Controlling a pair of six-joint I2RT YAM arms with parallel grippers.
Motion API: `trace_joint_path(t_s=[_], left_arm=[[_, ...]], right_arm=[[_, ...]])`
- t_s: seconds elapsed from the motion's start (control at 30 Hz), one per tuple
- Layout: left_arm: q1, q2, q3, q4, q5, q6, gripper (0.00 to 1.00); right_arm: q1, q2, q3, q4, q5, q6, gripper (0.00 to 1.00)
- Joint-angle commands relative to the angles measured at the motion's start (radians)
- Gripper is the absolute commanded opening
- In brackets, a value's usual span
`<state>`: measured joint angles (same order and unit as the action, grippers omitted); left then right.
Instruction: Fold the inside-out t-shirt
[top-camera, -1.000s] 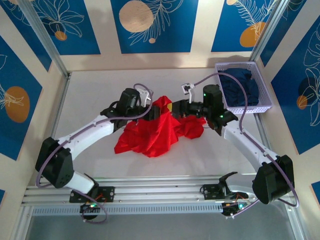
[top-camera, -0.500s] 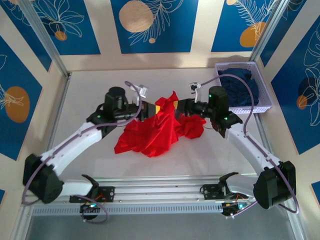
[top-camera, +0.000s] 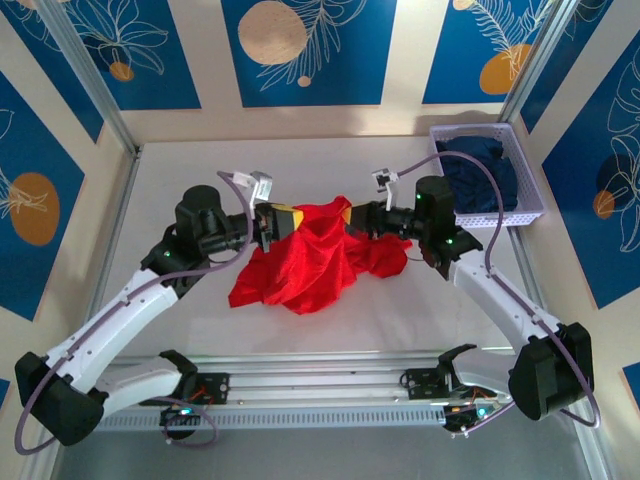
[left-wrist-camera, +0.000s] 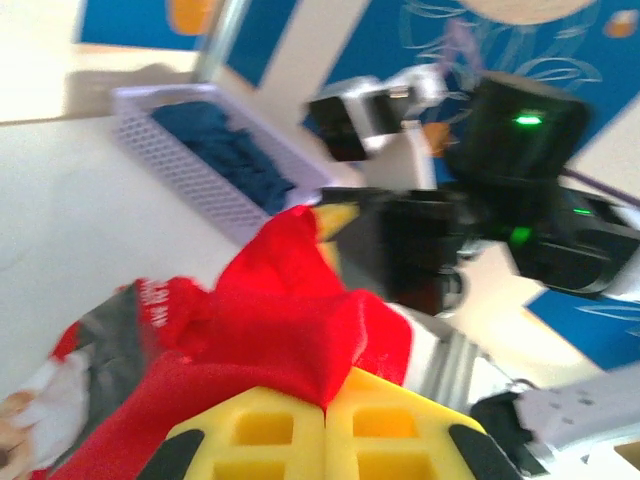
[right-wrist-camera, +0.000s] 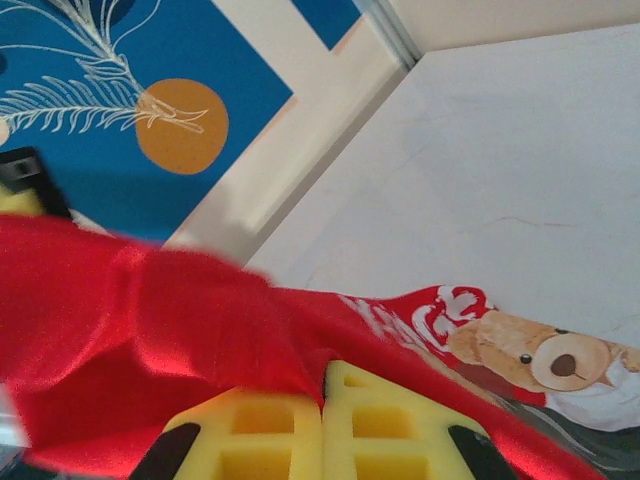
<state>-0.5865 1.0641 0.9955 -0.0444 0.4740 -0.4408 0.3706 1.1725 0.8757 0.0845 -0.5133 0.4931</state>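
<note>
step: likely opening out t-shirt (top-camera: 310, 265), mid table (top-camera: 400, 320) | left gripper (top-camera: 283, 220) pinching red cloth | right gripper (top-camera: 352, 217) likewise | tip: pull apart evenly, lift clear

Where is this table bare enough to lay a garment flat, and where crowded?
Free: table strip between t-shirt and back wall; strip between t-shirt and near rail. Crowded: centre, where left claw and right claw grip the t-shirt; far-right corner, the basket.

Red t-shirt (top-camera: 310, 255) bunched mid-table; top edge lifted (bear print showing)
</note>
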Motion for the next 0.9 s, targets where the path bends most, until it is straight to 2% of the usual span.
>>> trace_joint_path(t_s=[0.0,0.1,0.2,0.37,0.5,0.6,0.7,0.87], left_arm=[[0.012,-0.001,0.004,-0.128,-0.256,0.045,0.09],[0.012,0.000,0.018,-0.210,-0.389,0.063,0.25],[0.007,-0.012,0.014,-0.246,-0.393,0.093,0.39],[-0.036,-0.051,-0.018,-0.268,-0.387,0.153,0.54],[-0.096,-0.068,-0.025,-0.284,-0.444,0.234,0.72],[-0.169,-0.040,-0.005,-0.308,-0.531,0.315,0.82],[-0.241,0.033,0.042,-0.338,-0.649,0.382,0.87],[-0.248,0.125,0.094,-0.314,-0.776,0.399,0.87]], right_arm=[[0.012,-0.025,-0.019,0.078,-0.066,-0.011,0.00],[0.027,-0.020,-0.015,0.087,-0.060,-0.005,0.00],[0.040,-0.013,-0.011,0.096,-0.049,0.004,0.00],[0.054,-0.004,0.003,0.087,-0.035,0.006,0.00],[0.063,0.007,0.014,0.082,-0.033,0.006,0.00],[0.066,0.016,0.022,0.075,-0.034,0.004,0.00],[0.070,0.018,0.025,0.074,-0.034,0.004,0.00],[0.074,0.020,0.023,0.064,-0.034,-0.004,0.00]])
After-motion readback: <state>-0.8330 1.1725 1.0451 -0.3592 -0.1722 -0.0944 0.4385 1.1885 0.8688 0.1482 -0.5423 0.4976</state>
